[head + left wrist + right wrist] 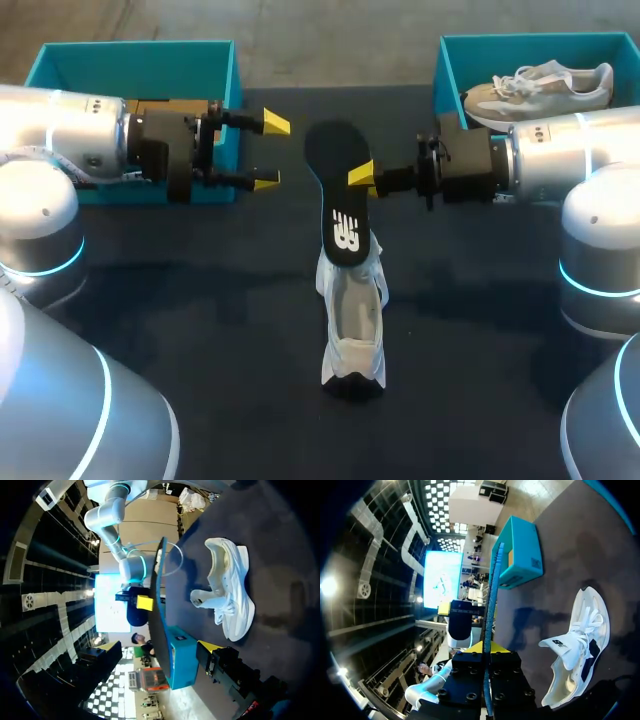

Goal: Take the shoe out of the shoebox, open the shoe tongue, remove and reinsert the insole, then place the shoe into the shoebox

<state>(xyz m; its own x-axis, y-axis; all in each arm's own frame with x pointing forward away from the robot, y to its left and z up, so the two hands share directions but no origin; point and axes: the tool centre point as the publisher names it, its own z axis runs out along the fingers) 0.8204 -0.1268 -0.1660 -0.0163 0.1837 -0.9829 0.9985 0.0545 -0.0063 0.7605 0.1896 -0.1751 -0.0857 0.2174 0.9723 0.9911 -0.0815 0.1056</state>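
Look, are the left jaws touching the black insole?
Apart. The head view shows bare table between the open left jaws and the insole.

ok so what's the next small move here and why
Probably move the left end effector in to close on the insole, now out of the white shoe, so the right end effector can hand it over and let go. The left end effector is open and holds nothing.

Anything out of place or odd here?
Only the black insole, out of the white shoe and held above the table by the right gripper; that fits the task. Nothing else stands out.
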